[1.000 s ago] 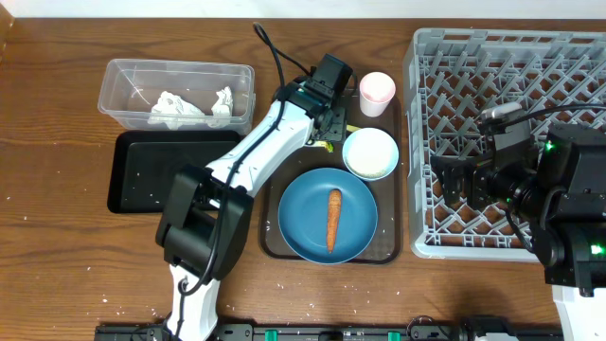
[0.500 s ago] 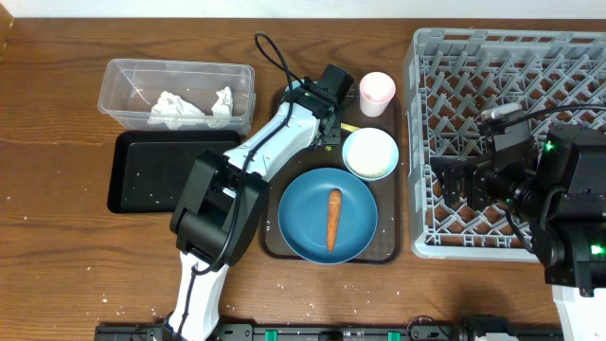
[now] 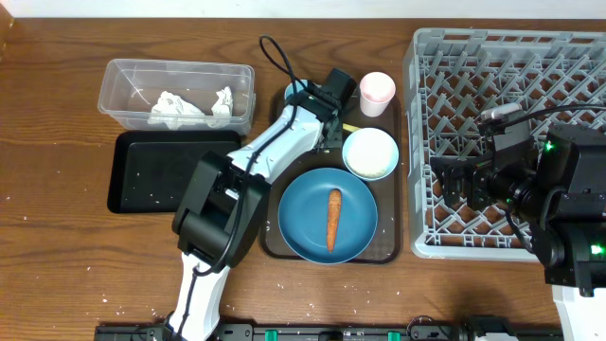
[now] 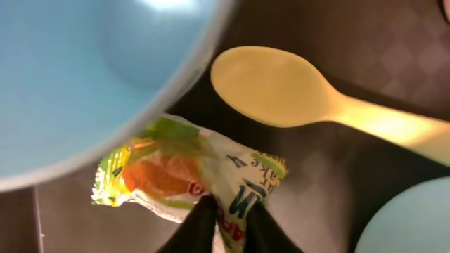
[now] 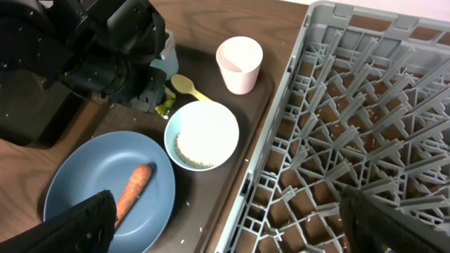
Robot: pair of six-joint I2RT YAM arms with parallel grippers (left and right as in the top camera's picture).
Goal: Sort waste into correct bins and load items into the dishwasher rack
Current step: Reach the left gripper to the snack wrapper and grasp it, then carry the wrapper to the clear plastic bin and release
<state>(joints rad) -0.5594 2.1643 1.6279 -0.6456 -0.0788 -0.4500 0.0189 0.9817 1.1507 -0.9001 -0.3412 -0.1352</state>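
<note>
In the left wrist view my left gripper (image 4: 223, 211) is shut on the yellow-green snack wrapper (image 4: 190, 172), pinching its near edge on the brown tray. The yellow spoon (image 4: 281, 88) lies just beyond it, beside the light blue cup (image 4: 84, 70). From above, the left gripper (image 3: 329, 131) sits between that cup and the white bowl (image 3: 370, 152), which has rice (image 5: 193, 151) in it. A carrot (image 3: 333, 218) lies on the blue plate (image 3: 303, 208). The pink cup (image 3: 377, 92) stands at the tray's back. My right gripper (image 5: 225, 211) hangs open over the dishwasher rack's (image 3: 492, 38) left edge.
The clear tub (image 3: 118, 85) at back left holds crumpled tissue (image 3: 177, 107). The black tray (image 3: 161, 170) lies in front of it. The brown serving tray (image 3: 388, 218) carries the dishes. Loose rice grains dot the table and the rack.
The left gripper's fingers have closed onto the snack wrapper, and the left wrist has moved slightly down. The right arm has not moved.
</note>
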